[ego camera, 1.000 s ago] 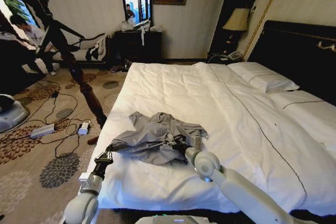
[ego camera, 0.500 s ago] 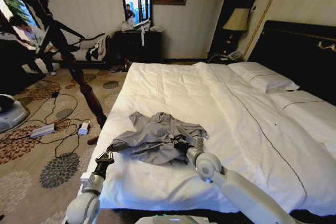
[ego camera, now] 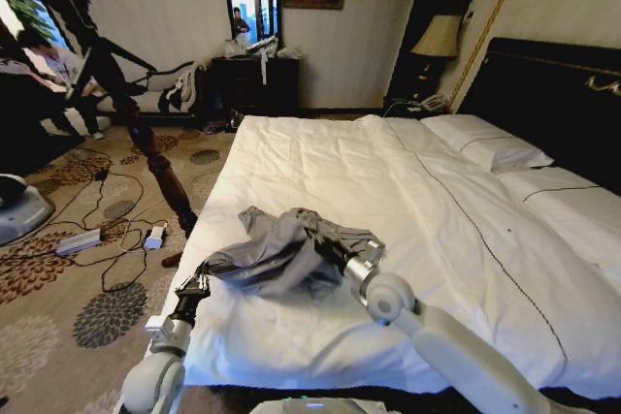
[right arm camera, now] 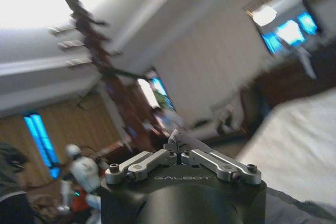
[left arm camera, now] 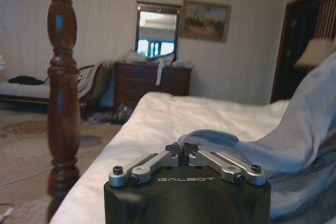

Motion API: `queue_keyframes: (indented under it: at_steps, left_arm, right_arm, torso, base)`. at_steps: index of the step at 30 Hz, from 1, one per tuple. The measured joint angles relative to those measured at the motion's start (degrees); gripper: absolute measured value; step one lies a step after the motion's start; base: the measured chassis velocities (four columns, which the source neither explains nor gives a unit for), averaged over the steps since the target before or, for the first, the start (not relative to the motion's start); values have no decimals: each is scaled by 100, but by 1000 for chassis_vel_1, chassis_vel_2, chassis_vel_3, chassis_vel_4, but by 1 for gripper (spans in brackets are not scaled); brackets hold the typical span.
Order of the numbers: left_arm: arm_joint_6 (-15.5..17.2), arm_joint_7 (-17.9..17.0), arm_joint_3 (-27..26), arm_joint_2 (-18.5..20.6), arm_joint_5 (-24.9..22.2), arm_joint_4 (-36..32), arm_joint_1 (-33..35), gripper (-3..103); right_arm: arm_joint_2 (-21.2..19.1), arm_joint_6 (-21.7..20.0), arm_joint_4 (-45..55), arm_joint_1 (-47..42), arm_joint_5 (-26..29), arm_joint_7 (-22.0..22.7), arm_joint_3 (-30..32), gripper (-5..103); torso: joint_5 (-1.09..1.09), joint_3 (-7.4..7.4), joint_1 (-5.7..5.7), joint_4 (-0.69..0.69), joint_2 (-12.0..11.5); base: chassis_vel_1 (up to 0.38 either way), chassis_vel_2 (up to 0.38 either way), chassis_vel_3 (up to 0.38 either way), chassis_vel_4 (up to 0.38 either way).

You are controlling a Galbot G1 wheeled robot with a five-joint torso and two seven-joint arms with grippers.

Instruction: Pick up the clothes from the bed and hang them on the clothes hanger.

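Open duvet (ego camera: 320, 167) beyond shirt (ego camera: 281, 254); wooden post (ego camera: 160, 176) left.

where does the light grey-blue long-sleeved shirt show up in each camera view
Head view: the light grey-blue thin-fabric shirt lies bunched on the near left part of the white bed, between both grippers.
Left wrist view: it rises beyond the left gripper.
Right wrist view: I cannot pick it out for sure.
Shared landmark: the dark turned wooden post.
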Motion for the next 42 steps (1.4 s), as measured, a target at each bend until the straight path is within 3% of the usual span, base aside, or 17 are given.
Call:
queue_keyframes:
  at_steps: [8, 13, 15, 19, 23, 24, 29, 31, 36, 39, 40, 41, 42]
  left_arm:
    - [-178, 145, -45, 85, -372, -220, -99, 6]
    - [-244, 209, -242, 263, -769, -508, -168, 2]
    - [-245, 211, -296, 287, -791, -541, -160, 0]
    - [-245, 211, -320, 303, -790, -524, -156, 0]
    - [-244, 206, -305, 292, -771, -442, -166, 0]
    - [-244, 206, -305, 292, -771, -442, -166, 0]
    - [-241, 198, -291, 274, -720, -335, -169, 0]
    - [-241, 196, -290, 264, -709, -316, -170, 0]
    - [-238, 190, -289, 223, -672, -267, -172, 0]
    - [-232, 189, -293, 211, -642, -223, -174, 0]
    - [-228, 189, -298, 204, -625, -178, -184, 0]
    - [-228, 189, -298, 204, -625, -178, -184, 0]
    - [-223, 188, -304, 194, -611, -127, -199, 0]
  right_arm:
    - [-237, 39, 207, 49, 17, -109, 150, 0]
    - [-313, 569, 287, 236, -18, -786, 240, 0]
    - [-342, 703, 256, 262, -90, -862, 209, 0]
    - [-405, 821, 109, 240, -251, -669, 120, 0]
    - [-435, 203, 9, 125, -326, 259, 74, 0]
    - [-435, 203, 9, 125, -326, 259, 74, 0]
    - [-481, -757, 42, 26, -205, 920, 70, -2]
    - [-493, -914, 48, 6, -135, 975, 61, -2]
    - [-480, -1154, 50, -45, 7, 981, -24, 20]
    - [-467, -1076, 42, -44, 58, 604, -44, 30]
    - [-476, -882, 7, -58, 27, 246, -44, 35]
    - [-476, -882, 7, -58, 27, 246, -44, 35]
    - [-486, -637, -25, -95, -24, -151, -44, 41]
  torso:
    - [1, 0, 0, -1, 0]
    - [2, 0, 0, 0, 0]
    - [1, 0, 0, 1, 0]
    - [1, 0, 0, 0, 0]
    - [1, 0, 0, -1, 0]
    - [1, 0, 0, -1, 0]
    - [0, 0, 0, -1, 0]
    - [0, 0, 0, -1, 0]
    - [1, 0, 0, -1, 0]
    - [1, 0, 0, 0, 0]
    - [1, 0, 0, 0, 0]
    - [1, 0, 0, 0, 0]
    - [1, 0, 0, 0, 0]
  base:
    - [0, 0, 0, 0]
    - [0, 0, 0, 0]
    - [0, 0, 0, 0]
    - [0, 0, 0, 0]
    - [0, 0, 0, 0]
    - [0, 0, 0, 0]
    - [0, 0, 0, 0]
    - [0, 0, 0, 0]
    - [0, 0, 0, 0]
    - [0, 0, 0, 0]
    - [0, 0, 0, 0]
    - [0, 0, 0, 0]
    - [0, 0, 0, 0]
